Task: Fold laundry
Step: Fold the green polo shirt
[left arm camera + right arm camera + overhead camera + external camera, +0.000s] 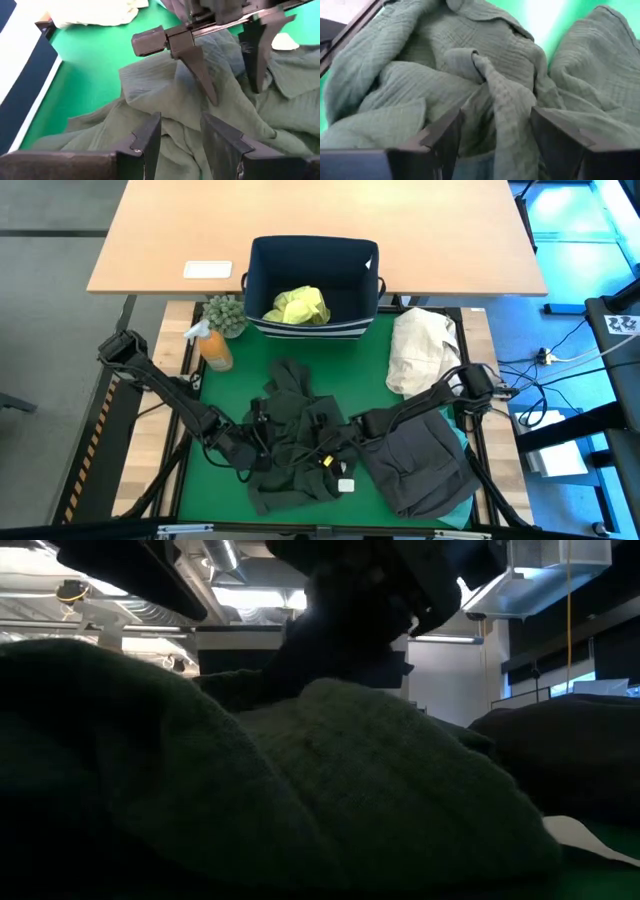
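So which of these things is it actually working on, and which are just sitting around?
Part of the job:
- olive garment, one gripper at it: right gripper
- grey garment
- yellow-green shirt, in the bin

Just lying about:
- navy bin
- cream bundle
- spray bottle
- small plant

Navy bin (262,290), spray bottle (212,346), plant (226,314), cream bundle (422,350).

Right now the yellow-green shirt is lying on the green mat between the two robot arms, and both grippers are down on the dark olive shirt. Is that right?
Not quite. The yellow-green shirt sits inside the navy bin at the far edge of the green mat, as the high view shows. Only the right gripper is down at the dark olive shirt; the left gripper is in the air above it.
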Controlling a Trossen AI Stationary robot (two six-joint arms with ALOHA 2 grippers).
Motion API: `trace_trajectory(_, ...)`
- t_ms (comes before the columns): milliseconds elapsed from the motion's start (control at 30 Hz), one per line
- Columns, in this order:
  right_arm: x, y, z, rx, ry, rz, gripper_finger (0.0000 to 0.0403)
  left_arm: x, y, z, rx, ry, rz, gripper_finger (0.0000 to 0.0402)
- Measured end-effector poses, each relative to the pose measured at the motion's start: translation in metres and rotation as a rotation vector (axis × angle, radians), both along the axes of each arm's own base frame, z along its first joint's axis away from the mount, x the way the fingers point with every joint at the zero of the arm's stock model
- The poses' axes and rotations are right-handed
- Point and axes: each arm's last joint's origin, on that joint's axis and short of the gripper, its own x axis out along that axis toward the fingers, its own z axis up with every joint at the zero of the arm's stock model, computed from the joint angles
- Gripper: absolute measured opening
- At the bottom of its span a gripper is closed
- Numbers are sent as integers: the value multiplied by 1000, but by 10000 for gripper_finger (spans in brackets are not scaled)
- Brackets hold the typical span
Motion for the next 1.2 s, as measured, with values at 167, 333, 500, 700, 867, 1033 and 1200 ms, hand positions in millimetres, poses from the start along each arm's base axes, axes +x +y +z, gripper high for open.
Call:
trace_trajectory(167, -2, -1, -4, -10, 30, -13, 182, 2, 3, 0, 29, 12, -9, 131)
trace_trajectory(333, -3, -3, -7, -56, 45, -51, 124, 4, 7, 0, 35, 14, 3, 131)
trace_trajectory(500, -5, -5, -4, -94, 53, -86, 56, 4, 7, -1, 21, 24, -11, 131)
trace_trajectory(700, -7, -7, 15, -102, 70, -119, 5, 4, 7, -1, 20, 25, -13, 131)
trace_trajectory(867, -14, -13, 33, -159, 60, -249, 7, 4, 6, -1, 14, 24, -15, 131)
trace_trajectory(1033, -28, -22, 51, -213, 70, -408, 7, 4, 6, -1, -24, 26, -6, 131)
trace_trajectory(1200, -43, -30, 65, -254, 85, -547, 6, 3, 4, -1, -37, 26, -6, 131)
